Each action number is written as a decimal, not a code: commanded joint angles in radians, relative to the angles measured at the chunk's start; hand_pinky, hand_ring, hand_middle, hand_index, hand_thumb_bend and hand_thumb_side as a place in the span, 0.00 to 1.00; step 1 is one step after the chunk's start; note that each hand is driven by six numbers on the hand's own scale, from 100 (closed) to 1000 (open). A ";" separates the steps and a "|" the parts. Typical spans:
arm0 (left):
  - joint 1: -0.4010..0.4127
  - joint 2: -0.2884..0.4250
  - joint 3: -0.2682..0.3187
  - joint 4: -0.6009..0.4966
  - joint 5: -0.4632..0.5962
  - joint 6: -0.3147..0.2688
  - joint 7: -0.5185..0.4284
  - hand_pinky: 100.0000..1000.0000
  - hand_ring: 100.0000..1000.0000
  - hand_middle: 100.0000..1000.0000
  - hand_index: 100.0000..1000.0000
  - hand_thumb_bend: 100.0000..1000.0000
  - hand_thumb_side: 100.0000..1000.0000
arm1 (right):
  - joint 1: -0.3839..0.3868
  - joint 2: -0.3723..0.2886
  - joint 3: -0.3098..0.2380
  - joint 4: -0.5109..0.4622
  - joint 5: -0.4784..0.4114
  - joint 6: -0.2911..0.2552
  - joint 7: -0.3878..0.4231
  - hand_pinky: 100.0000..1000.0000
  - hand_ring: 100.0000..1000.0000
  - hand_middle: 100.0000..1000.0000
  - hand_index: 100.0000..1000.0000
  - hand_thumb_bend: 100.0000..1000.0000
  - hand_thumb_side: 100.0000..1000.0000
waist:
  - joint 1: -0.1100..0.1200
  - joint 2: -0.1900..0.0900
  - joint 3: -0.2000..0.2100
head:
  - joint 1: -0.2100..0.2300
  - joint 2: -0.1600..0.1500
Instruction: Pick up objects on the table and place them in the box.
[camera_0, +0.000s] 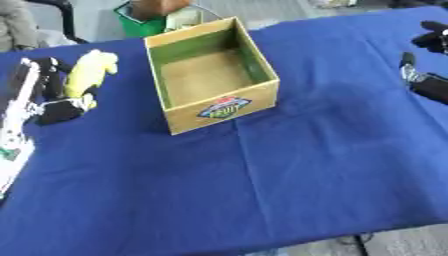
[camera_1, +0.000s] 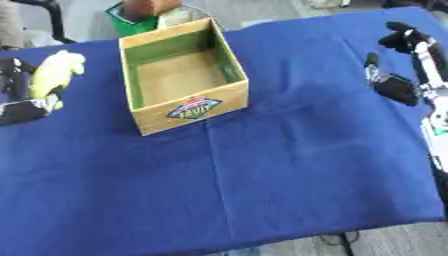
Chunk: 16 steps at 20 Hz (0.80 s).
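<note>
Gripping yellow obj (camera_0: 90, 71), left hand (camera_0: 48, 95) curled

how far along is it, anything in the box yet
Nothing looks done yet: the box shows only its bare floor. In hand: the left hand has its fingers curled round a yellow object, left of the box and not yet over it. Left to do: carry it over the rim and let go. The right hand is open at the right edge, holding nothing. No other loose objects show on the blue cloth.
</note>
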 joint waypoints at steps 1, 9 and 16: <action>-0.063 0.024 0.002 0.011 -0.017 -0.016 -0.004 0.15 0.12 0.12 0.27 0.10 0.00 | -0.019 -0.016 -0.001 -0.020 -0.001 -0.004 0.008 0.84 0.77 0.67 0.92 0.00 0.14 | -0.005 -0.021 -0.006 | 0.007 -0.006; -0.236 -0.085 -0.016 0.199 -0.123 -0.085 -0.043 0.18 0.14 0.14 0.29 0.07 0.00 | -0.033 -0.002 0.017 -0.021 0.001 -0.013 0.025 0.84 0.77 0.67 0.92 0.00 0.15 | -0.001 -0.032 -0.046 | 0.033 -0.003; -0.319 -0.190 0.018 0.397 -0.270 -0.161 -0.017 0.20 0.15 0.15 0.29 0.05 0.00 | -0.063 0.016 0.041 -0.025 0.003 -0.024 0.048 0.84 0.77 0.67 0.92 0.00 0.14 | 0.007 -0.024 -0.098 | 0.069 -0.017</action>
